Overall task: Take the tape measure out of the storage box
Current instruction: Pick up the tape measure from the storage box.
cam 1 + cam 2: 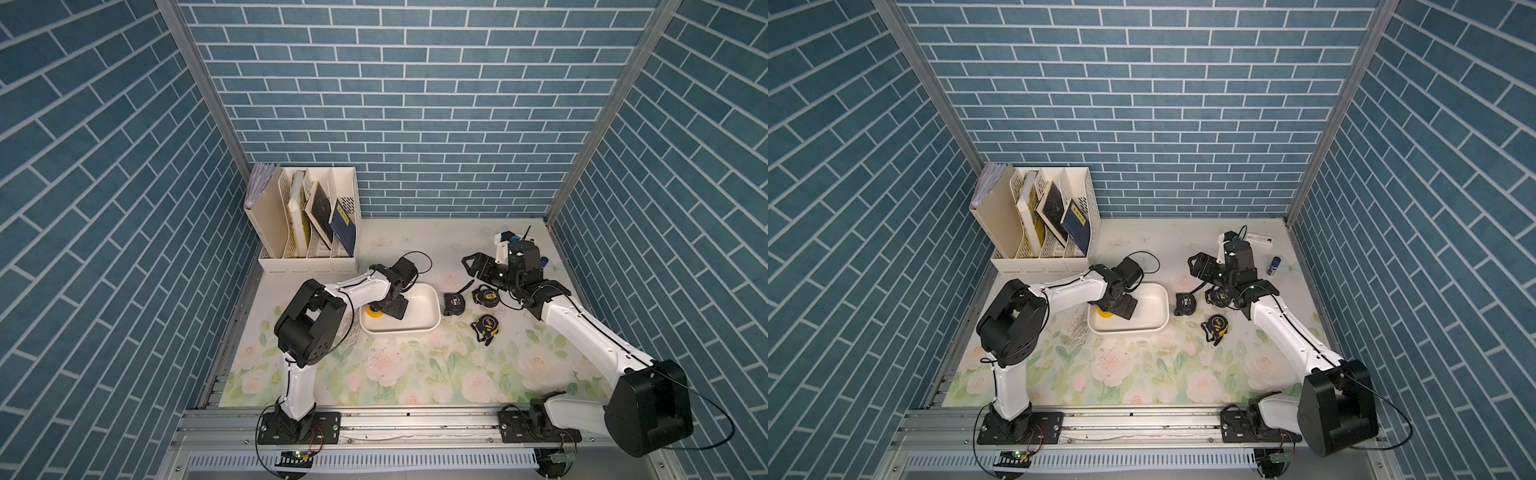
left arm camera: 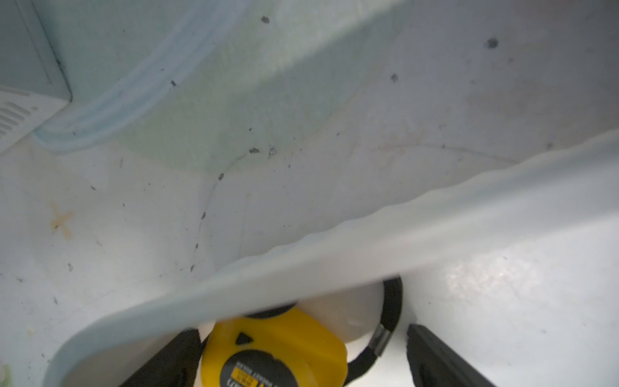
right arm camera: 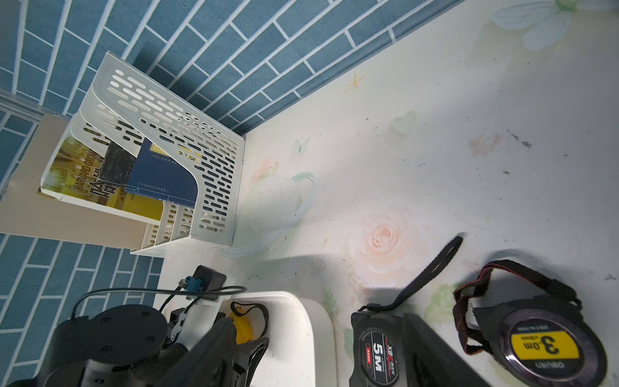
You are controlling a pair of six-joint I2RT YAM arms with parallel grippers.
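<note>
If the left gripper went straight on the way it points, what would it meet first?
Probably the yellow tape measure in the storage box: the open left gripper points down at it, a finger on either side. Depth is unclear; the fingers may reach the box floor first.

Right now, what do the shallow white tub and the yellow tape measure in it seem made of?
The shallow white rounded tub looks like moulded plastic, smooth and faintly glossy, with a soft highlight on its wall. The yellow tape measure seems cased in hard, satin plastic; its black strap is probably woven fabric, crimped by a silvery, likely metal clip.
</note>
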